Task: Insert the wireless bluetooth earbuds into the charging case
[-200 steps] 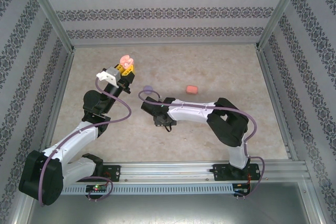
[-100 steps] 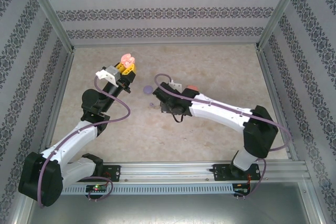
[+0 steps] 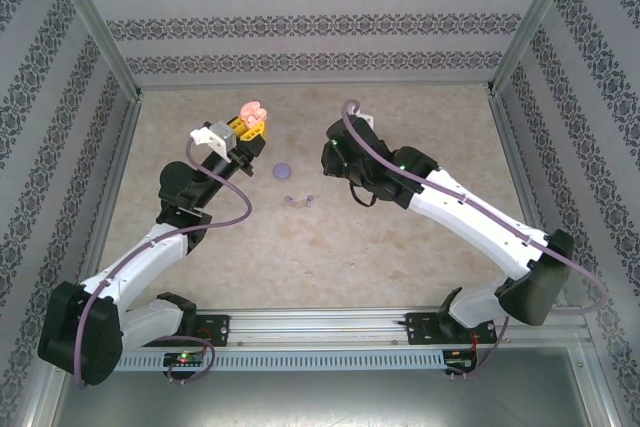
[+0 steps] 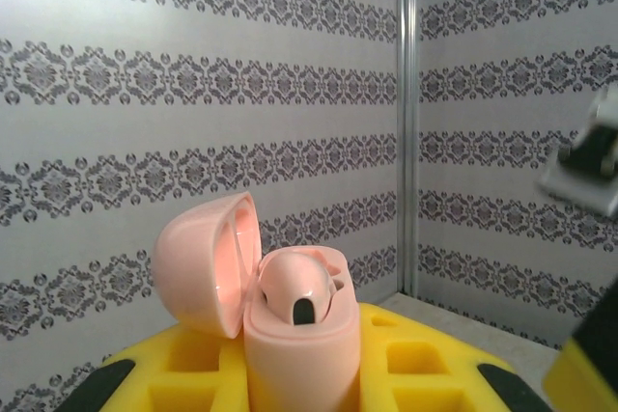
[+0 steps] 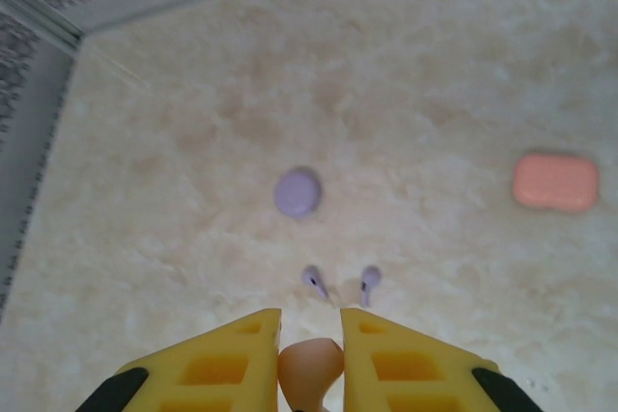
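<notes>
My left gripper (image 3: 248, 127) is shut on a pale pink charging case (image 4: 301, 349) and holds it upright, lid (image 4: 207, 263) open. One pale pink earbud (image 4: 294, 288) sits in it. In the top view the case (image 3: 253, 111) is at the back left of the table. My right gripper (image 5: 310, 323) is shut on a second pale pink earbud (image 5: 311, 366), pinched between its yellow fingers. It hangs above the table (image 3: 420, 117), to the right of the case. Two purple earbuds (image 5: 314, 280) (image 5: 370, 279) lie below it.
A closed purple case (image 3: 282, 169) lies mid-table, the purple earbuds (image 3: 300, 200) just in front of it. A closed coral case (image 5: 554, 181) lies on the table to the right in the right wrist view. Patterned walls and metal posts (image 3: 95, 27) ring the table.
The right arm has swung from front centre toward the back right, its gripper still lower and further front than the pink case. The left gripper has shifted slightly back and right with the case.
</notes>
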`<state>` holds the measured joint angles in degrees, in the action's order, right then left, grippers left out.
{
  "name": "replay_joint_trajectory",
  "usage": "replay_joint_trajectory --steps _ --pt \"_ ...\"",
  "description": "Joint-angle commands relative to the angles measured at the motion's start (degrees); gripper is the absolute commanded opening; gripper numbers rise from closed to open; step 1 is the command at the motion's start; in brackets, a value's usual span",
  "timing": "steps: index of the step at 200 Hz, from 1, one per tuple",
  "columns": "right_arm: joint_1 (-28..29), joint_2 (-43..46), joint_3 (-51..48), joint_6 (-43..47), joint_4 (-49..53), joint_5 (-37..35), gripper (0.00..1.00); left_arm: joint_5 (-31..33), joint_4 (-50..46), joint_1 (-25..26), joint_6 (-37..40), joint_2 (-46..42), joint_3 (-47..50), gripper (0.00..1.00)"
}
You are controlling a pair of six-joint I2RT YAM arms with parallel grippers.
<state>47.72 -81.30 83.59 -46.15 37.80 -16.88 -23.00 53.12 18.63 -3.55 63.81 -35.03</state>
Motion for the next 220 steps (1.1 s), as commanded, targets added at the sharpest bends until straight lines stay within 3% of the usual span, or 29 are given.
replay_joint_trajectory --steps 1,71,220 --pt "-0.8 1.7 3.9 3.5 -1.0 0.9 0.21 -3.9 1.5 -0.1 -0.8 1.3 -1.9 0.0" --pt "-1.1 2.3 10.8 7.3 -6.0 3.8 0.21 -7.8 -0.2 4.2 5.4 4.9 -4.2 0.0" --pt "-0.1 3.7 2.6 4.6 -21.5 7.0 0.21 -8.7 -2.2 9.8 8.4 10.6 -9.6 0.0"
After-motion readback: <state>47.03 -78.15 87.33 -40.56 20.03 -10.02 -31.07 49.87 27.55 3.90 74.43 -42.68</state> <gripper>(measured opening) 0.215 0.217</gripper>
